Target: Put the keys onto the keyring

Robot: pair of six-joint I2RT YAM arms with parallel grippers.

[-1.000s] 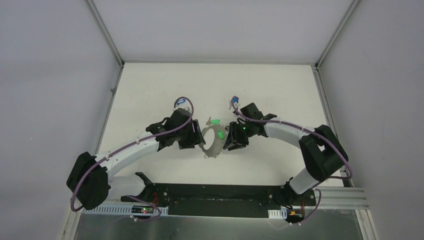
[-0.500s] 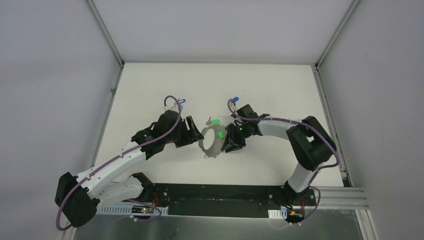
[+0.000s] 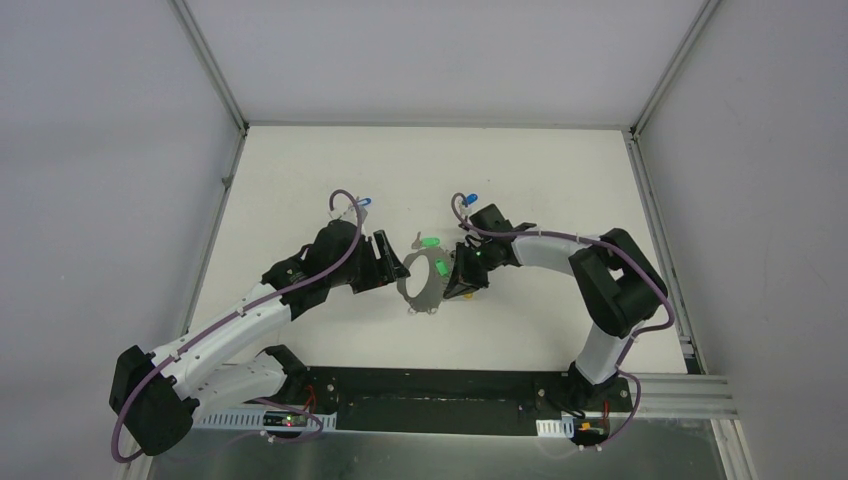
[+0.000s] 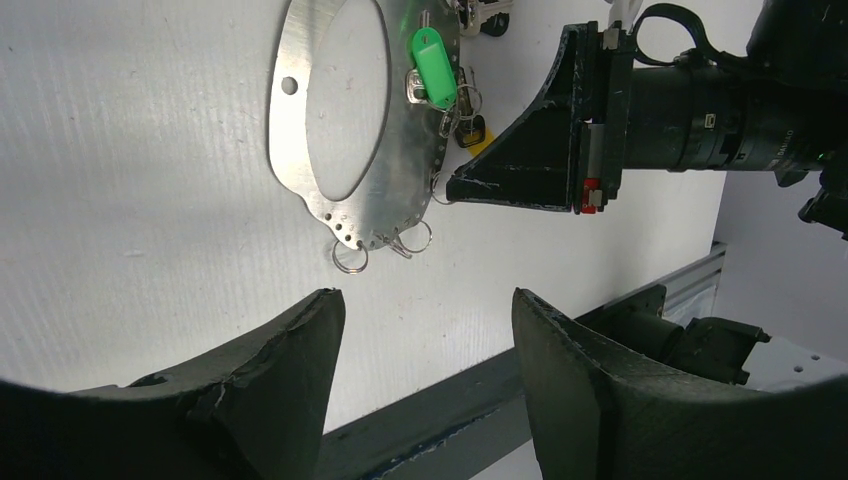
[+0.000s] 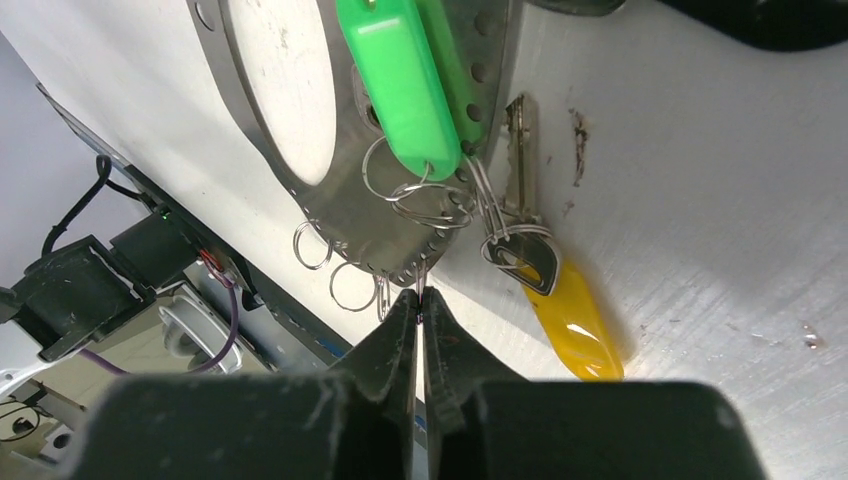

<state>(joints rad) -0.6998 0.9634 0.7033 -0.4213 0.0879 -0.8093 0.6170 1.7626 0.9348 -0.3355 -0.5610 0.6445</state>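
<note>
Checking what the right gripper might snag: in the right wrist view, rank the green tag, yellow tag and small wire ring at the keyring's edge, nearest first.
1. small wire ring: pinched between the tips of the right gripper, at the rim of the keyring.
2. yellow tag: to the right, just off the keyring.
3. green tag: farther up, lying over the keyring.
</note>
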